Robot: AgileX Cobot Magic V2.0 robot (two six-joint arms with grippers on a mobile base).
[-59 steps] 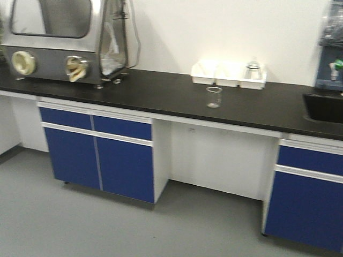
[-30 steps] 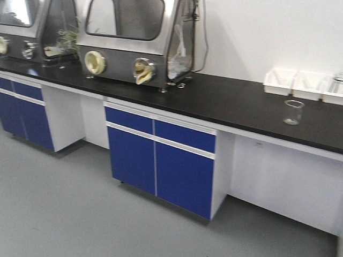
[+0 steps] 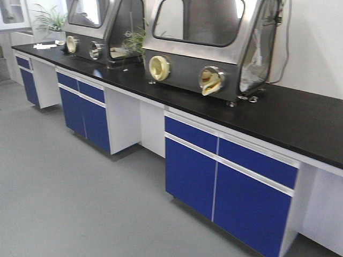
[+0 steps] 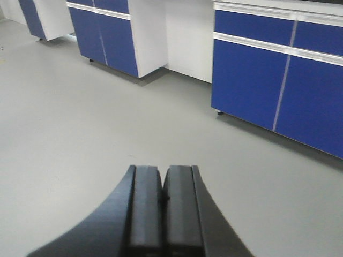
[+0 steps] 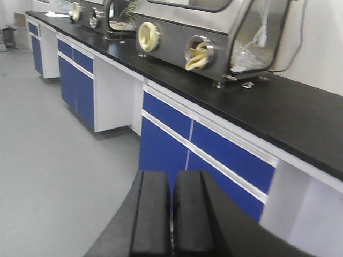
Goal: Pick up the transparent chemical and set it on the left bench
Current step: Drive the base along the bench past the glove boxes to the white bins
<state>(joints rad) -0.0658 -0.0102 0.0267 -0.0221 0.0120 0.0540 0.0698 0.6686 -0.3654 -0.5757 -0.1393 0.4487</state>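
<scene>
The transparent chemical is out of view in every frame. The left bench (image 3: 300,120) is a long matte black worktop along the white wall, running from the far left to the right edge; the right wrist view shows the left bench (image 5: 278,107) too. My left gripper (image 4: 162,168) is shut with nothing between its black pads and hangs over bare grey floor. My right gripper (image 5: 172,174) is also shut and empty, held in front of the blue cabinet doors below the worktop.
Two steel glove boxes (image 3: 214,48) (image 3: 102,27) stand on the worktop, with a green plant (image 3: 51,19) at the far end. Blue cabinets (image 3: 230,182) (image 4: 273,75) sit under it, with white knee gaps between. Grey floor (image 3: 80,198) spreads in front.
The front view has swung left along the bench. A clear beaker and the white trays have slid out of frame on the right, and a second glove box and a plant have come in.
</scene>
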